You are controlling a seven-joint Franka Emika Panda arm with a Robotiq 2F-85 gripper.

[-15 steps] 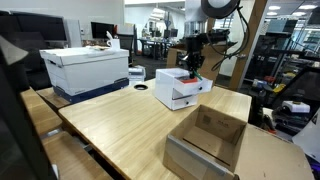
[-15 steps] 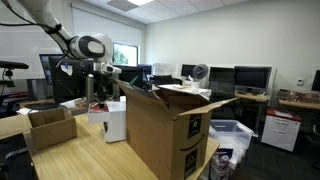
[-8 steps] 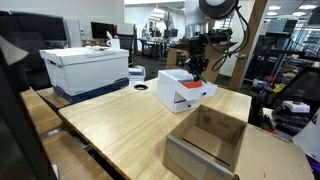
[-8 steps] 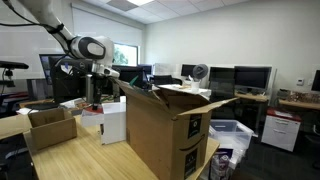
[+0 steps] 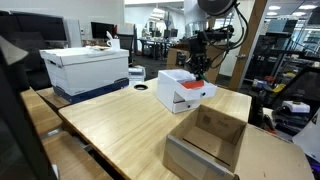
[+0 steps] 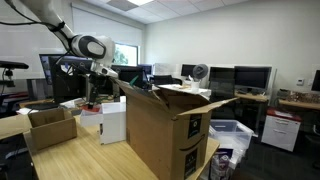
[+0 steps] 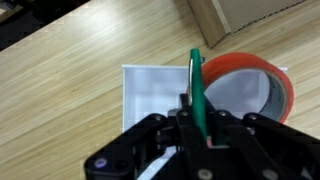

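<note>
My gripper (image 7: pixel 196 118) is shut on a slim green pen-like stick (image 7: pixel 197 85), which points out from between the fingers. It hangs just above a white box (image 7: pixel 150 90) on the wooden table. A roll of red tape (image 7: pixel 252 82) lies in the box, right beside the green tip. In both exterior views the gripper (image 5: pixel 200 68) (image 6: pixel 90 100) hovers over the white box (image 5: pixel 176 92) (image 6: pixel 113 122). The red tape (image 5: pixel 193 85) shows under it in an exterior view.
An open cardboard box (image 5: pixel 208 142) sits near the table's front edge (image 5: pixel 110 150). A white storage box on a blue base (image 5: pixel 85 70) stands at the back. A tall open cardboard carton (image 6: pixel 165 130) and a small cardboard box (image 6: pixel 50 126) stand nearby. Office desks and monitors lie behind.
The gripper has shifted a little sideways over the white box toward the red tape, still holding the green stick. The white box and the red tape in it moved too.
</note>
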